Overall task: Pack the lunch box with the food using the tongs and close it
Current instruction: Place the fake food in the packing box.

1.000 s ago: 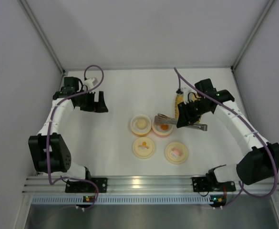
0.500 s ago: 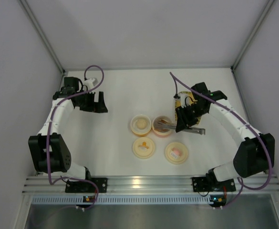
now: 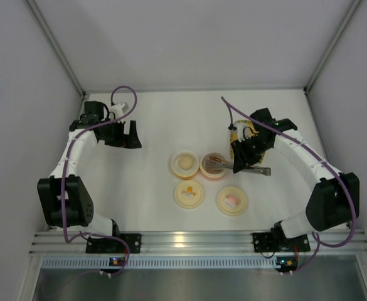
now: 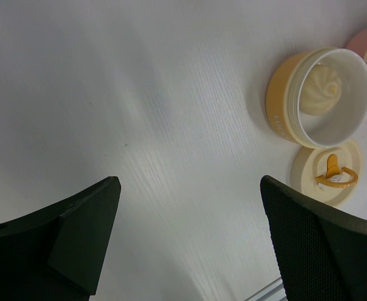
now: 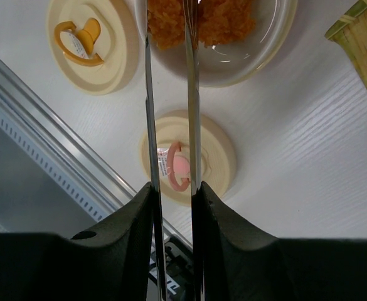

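Right wrist view shows you the right gripper clamped on the long thin grey metal tongs, its jaws partly closed and pressing the two slim arms almost parallel. The tong tips reach over the pink round plastic tub, where orange-tan food chunks lie. Touching it, the cream-yellow tub holds the whitish ball. Both round cream lids lie flat on the white table, just beside the tubs. Your left gripper hangs spread wide above the table, holding nothing.

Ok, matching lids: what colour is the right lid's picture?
Pink; the lid shows best in right wrist view.
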Tool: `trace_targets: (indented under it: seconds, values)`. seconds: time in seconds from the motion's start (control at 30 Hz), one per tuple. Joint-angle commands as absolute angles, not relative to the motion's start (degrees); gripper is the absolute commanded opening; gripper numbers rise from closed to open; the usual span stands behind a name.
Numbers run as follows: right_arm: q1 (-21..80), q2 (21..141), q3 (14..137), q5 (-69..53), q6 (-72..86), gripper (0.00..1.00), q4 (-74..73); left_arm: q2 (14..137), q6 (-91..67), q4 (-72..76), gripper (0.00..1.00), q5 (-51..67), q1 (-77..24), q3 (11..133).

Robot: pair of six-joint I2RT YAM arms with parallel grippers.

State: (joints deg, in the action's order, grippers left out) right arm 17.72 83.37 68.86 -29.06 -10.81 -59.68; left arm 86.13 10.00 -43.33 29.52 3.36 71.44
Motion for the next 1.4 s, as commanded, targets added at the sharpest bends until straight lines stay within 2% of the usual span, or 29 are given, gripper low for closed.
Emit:
trace_targets:
  seconds: [0.0,0.2,0.37,0.5,0.67,0.83,1.03,1.37]
  values:
    - [17.6,82.8,69.6,-25.4,-12.9,0.00,-57.5,84.8,10.5,-42.5,0.98,30.2,3.4,72.4]
    - [18.3,82.2,70.0,-23.8,-14.6,0.00,-57.7,84.9,10.4,-42.5,0.98,30.5,3.5,72.2]
    - [19.6,82.9,70.0,-25.2,-14.2,0.20,-57.6,85.0,10.4,-42.4,0.98,30.3,3.5,72.3]
    - [19.6,82.9,71.2,-26.0,-13.4,0.42,-57.7,84.9,10.5,-42.5,0.98,30.1,3.5,72.4]
    - [19.7,83.0,73.2,-26.6,-13.1,0.54,-58.8,84.8,10.5,-42.5,0.98,30.1,3.5,72.6]
    - [19.6,82.1,75.1,-27.3,-13.2,0.52,-59.7,84.9,10.4,-42.5,0.98,30.4,3.6,72.7]
    - [19.7,80.9,76.4,-28.6,-13.4,0.37,-60.3,84.6,10.5,-42.7,0.98,30.3,3.5,73.0]
    - [17.7,77.9,78.6,-24.9,-10.2,0.31,-55.9,84.0,10.5,-43.2,0.98,30.6,3.5,73.9]
